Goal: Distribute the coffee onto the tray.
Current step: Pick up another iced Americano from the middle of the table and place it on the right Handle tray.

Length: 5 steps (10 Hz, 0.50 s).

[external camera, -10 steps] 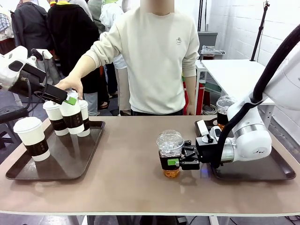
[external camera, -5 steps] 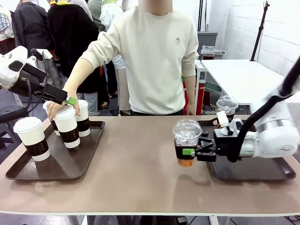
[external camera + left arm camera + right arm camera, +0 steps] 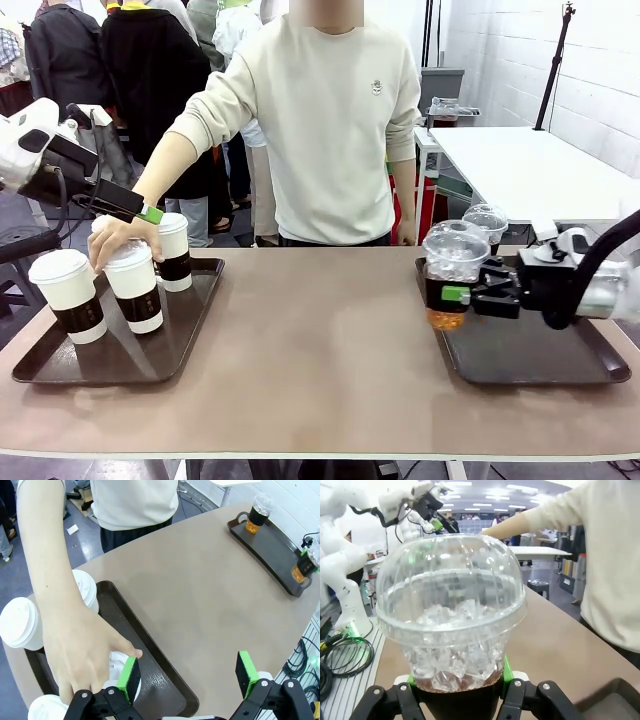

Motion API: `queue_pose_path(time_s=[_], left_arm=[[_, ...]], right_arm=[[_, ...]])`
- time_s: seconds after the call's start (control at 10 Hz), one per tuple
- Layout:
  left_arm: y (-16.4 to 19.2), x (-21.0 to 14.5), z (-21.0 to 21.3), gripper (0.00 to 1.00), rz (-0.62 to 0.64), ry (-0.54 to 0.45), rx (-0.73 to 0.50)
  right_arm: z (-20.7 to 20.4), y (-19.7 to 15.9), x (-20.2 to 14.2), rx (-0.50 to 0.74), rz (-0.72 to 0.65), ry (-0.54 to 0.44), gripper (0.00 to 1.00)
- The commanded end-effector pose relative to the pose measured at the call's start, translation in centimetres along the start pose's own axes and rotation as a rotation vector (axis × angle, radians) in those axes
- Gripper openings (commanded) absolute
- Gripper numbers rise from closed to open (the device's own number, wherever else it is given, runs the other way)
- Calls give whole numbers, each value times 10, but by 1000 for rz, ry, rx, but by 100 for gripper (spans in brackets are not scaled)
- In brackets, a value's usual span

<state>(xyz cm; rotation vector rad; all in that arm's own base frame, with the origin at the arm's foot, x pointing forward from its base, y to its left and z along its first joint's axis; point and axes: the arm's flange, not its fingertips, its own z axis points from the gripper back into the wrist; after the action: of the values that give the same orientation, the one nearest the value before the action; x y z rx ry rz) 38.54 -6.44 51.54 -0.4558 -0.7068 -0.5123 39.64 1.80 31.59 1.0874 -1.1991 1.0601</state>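
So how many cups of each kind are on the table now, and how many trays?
white paper cups: 4
iced coffee cups: 2
trays: 2
Total: 8

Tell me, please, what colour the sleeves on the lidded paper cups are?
Dark brown, nearly black; the white paper cups' sleeves show best in the front view.

I count four white lidded paper cups with dark brown sleeves (image 3: 66,292) (image 3: 134,285) (image 3: 172,251), two clear dome-lidded plastic cups of iced brown coffee (image 3: 452,272) (image 3: 487,222), and two dark brown trays (image 3: 50,365) (image 3: 540,365).
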Motion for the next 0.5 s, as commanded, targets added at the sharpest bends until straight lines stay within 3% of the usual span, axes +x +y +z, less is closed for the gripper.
queue_pose_path(time_s=[0.0, 0.4], left_arm=[[2, -1, -1, 100, 6, -5, -15], [2, -1, -1, 100, 6, -5, -15]], right_arm=[[24, -12, 8, -15, -47, -26, 64], [61, -48, -12, -50, -39, -6, 64]])
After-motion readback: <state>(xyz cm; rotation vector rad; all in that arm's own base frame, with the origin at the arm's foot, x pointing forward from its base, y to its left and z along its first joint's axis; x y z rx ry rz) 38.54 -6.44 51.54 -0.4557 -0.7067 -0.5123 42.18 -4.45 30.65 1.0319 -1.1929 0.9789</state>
